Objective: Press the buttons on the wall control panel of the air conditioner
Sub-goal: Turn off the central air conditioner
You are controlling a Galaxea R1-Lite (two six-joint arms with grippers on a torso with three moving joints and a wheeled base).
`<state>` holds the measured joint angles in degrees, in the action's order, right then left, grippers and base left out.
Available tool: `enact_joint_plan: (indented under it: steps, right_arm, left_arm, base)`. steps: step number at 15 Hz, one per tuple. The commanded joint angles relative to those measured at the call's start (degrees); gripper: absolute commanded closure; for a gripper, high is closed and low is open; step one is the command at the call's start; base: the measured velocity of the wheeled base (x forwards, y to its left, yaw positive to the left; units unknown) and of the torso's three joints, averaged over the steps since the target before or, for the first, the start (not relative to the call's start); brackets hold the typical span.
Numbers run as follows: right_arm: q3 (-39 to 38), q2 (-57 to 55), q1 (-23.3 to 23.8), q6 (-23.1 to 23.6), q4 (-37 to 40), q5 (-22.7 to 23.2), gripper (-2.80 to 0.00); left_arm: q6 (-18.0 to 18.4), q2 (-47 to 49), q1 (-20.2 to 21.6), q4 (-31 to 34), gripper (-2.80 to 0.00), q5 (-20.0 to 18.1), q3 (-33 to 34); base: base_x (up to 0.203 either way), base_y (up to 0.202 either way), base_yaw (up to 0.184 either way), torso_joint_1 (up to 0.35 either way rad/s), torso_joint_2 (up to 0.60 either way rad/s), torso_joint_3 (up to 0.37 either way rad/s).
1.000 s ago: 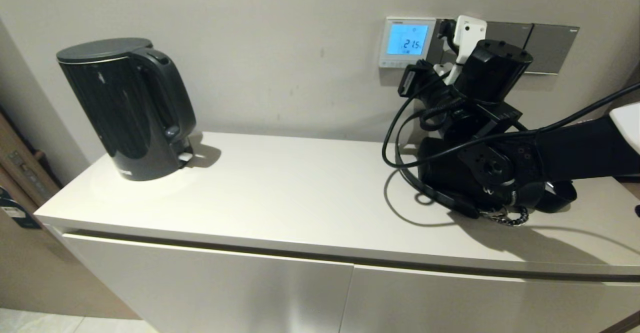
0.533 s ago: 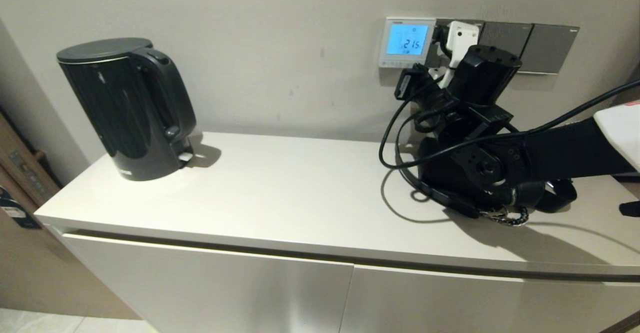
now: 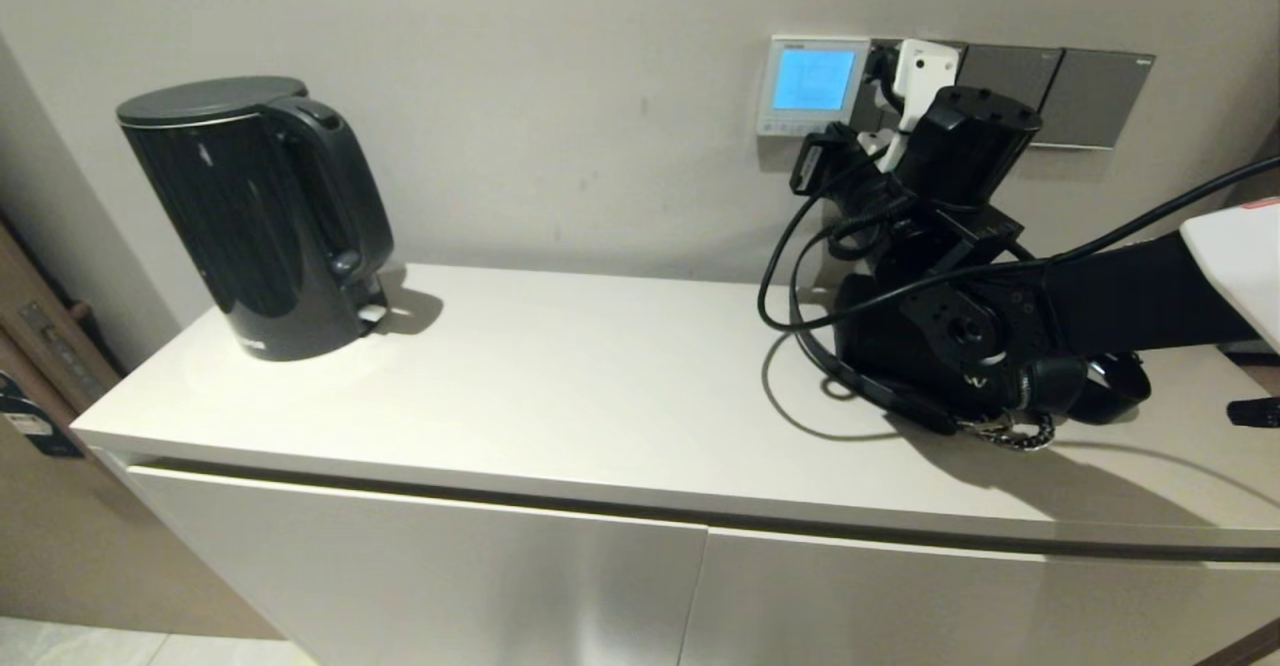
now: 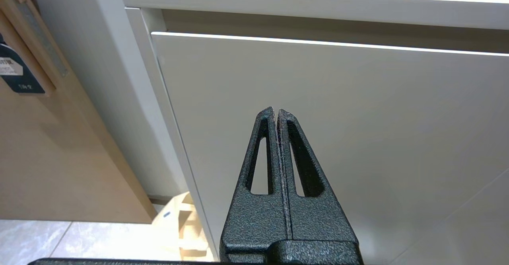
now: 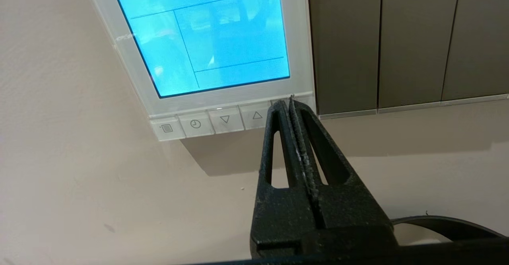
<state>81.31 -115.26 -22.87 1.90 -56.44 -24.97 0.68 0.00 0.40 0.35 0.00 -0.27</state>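
Observation:
The air conditioner's wall control panel [image 3: 812,86] is a small white-framed thermostat on the wall, its screen glowing plain light blue with no digits. In the right wrist view the panel [image 5: 296,38] fills the top, with the buttons [image 5: 210,121] in a row under the screen. My right gripper [image 5: 287,102] is shut and empty. Its tips sit on the last key of the row, next to the up-arrow key, and cover it. In the head view my right arm [image 3: 960,146] reaches up to the panel and hides the fingers. My left gripper [image 4: 276,112] is shut and empty, parked low before the cabinet door.
A row of flat grey switch plates [image 3: 1060,96] adjoins the panel; they also show in the right wrist view [image 5: 397,38]. A black kettle [image 3: 255,216] stands at the far left of the white cabinet top [image 3: 600,386]. A black cable [image 3: 790,296] loops from my right arm.
My right arm moved a little left and toward the panel's bottom strip. The screen showed 21.5 before; now it is plain blue with no digits.

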Motion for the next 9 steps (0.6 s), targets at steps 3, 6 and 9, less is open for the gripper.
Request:
enact_joint_plan:
  steps: [3,6,9]
  right_arm:
    - [-0.5,0.4,-0.2,0.1,-0.5,-0.2,0.00]
    - [-1.1,2.3,-0.1,0.1,-1.1,-0.3,0.00]
    - [-2.8,4.8,-0.3,0.5,-2.1,-0.5,0.00]
  left_arm:
    - [0.0,0.1,0.0,0.0,0.00,0.0,0.0]
    - [0.0,0.1,0.0,0.0,0.00,0.0,0.0]
    - [0.0,0.1,0.0,0.0,0.00,0.0,0.0]
  base:
    - [0.000,0.000,0.000,0.000,0.00,0.000]
    - [0.000,0.000,0.000,0.000,0.00,0.000]
    - [0.000,0.000,0.000,0.000,0.00,0.000]
